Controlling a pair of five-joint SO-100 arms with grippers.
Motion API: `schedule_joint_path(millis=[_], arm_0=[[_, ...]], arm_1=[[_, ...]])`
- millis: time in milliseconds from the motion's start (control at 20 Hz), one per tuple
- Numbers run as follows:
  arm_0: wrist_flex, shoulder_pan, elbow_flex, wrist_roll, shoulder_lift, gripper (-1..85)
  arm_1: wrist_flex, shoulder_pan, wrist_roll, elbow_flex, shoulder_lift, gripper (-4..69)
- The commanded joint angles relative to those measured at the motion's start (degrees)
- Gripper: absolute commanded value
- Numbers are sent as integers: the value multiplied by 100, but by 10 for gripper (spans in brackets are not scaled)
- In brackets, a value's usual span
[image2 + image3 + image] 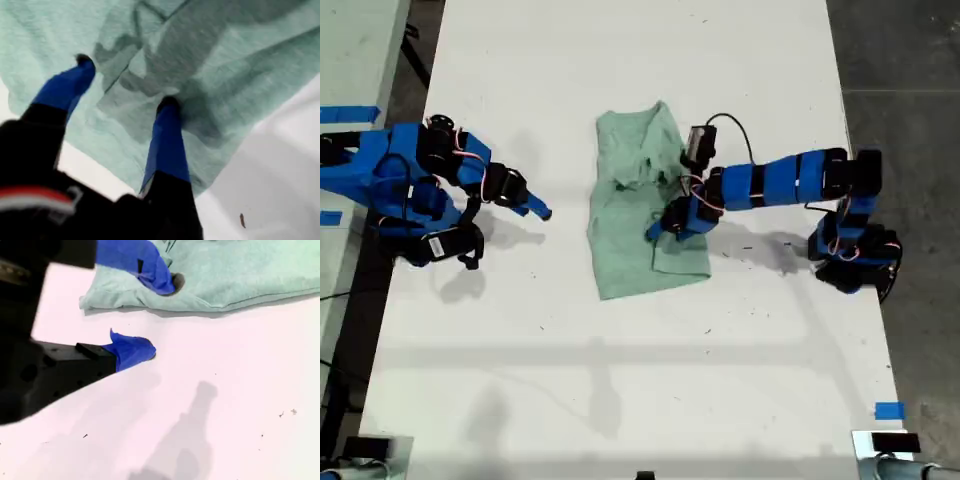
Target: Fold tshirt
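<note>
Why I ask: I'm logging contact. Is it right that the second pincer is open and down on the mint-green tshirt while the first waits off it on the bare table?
Swapped. The first wrist view shows my first pincer open over the tshirt; the second wrist view shows my second pincer open over the bare table, beside the cloth.

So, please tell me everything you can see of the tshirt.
The tshirt is pale mint-green, soft-looking cloth, lying crumpled and partly folded near the middle of the white table. Its end farther from the exterior camera is bunched and wrinkled. My first pincer stands open over it, fingertips down on the fabric. My second pincer is open beside its edge on the exterior view's left.
</note>
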Motion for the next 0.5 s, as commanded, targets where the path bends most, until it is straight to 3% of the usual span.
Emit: schedule_joint_path(millis=[0,300,450], arm_0=[[-35,97,-141,-70,70,150],[-79,97,-149,-97,26,149],[-88,105,-176,-105,-9,149]], arm_1=[[501,-123,-88,-686,-536,414],[2953,-466,-158,-2944,-211,419],[3577,-562,-308,-3173,756,414]])
